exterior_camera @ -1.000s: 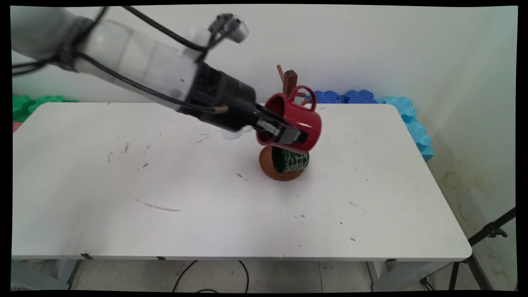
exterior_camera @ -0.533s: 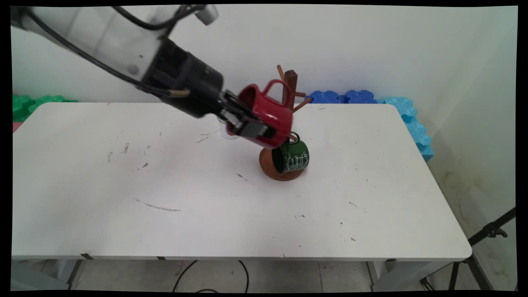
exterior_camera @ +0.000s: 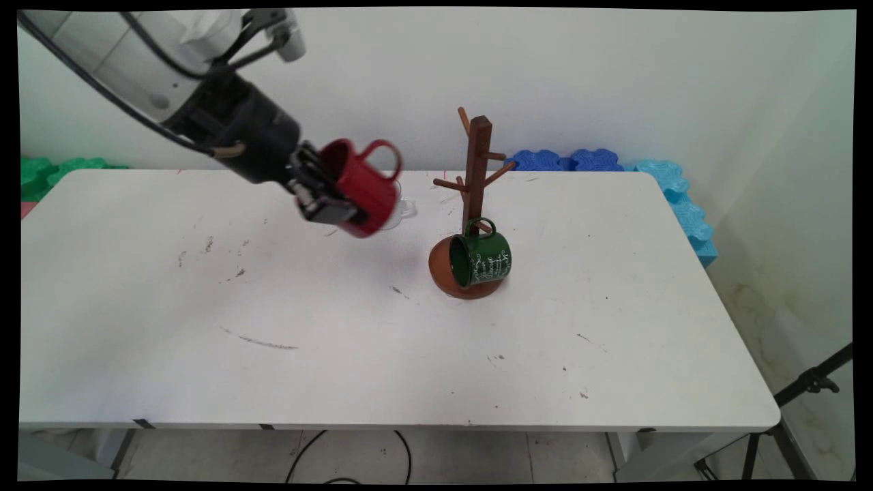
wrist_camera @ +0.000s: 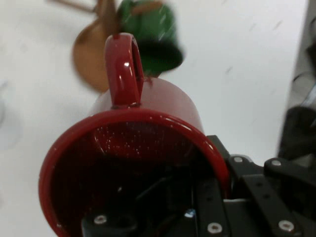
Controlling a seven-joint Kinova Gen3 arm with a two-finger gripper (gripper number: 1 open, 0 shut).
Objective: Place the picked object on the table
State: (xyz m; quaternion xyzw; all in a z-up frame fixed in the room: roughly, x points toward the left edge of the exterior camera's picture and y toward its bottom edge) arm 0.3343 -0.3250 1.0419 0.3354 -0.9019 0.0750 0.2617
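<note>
Gripping a red mug (exterior_camera: 360,189) by its wall, the gripper (exterior_camera: 326,198) hangs above the white desk (exterior_camera: 341,354) in the main view, left of the wooden mug tree (exterior_camera: 475,179) and well apart from it. The jaws are closed on the mug's rim, one finger inside and one outside. The mug is held clear of the desk, tilted, mouth toward the arm and handle uppermost. Behind it a clear glass (exterior_camera: 399,210) stands on the desk, partly hidden by the mug. A green mug (exterior_camera: 483,258) hangs by its handle from a low peg of the tree, above the round brown base. White lettering runs over its side; it is too small to read. The mouth faces left and the interior looks dark, contents not discernible. Blue foam pieces (exterior_camera: 614,164) lie along the desk's far right edge, green ones (exterior_camera: 54,170) at far left.

In the hand view the red mug (wrist_camera: 148,148) fills the frame, mouth toward the camera, handle at top. Its interior is dark red and speckled, with nothing in it but the gripper (wrist_camera: 197,202) finger reaching inside. No marking shows on it. Beyond it, blurred, are the green mug (wrist_camera: 150,29) and the tree's brown base (wrist_camera: 89,57) on the desk (wrist_camera: 247,74).
</note>
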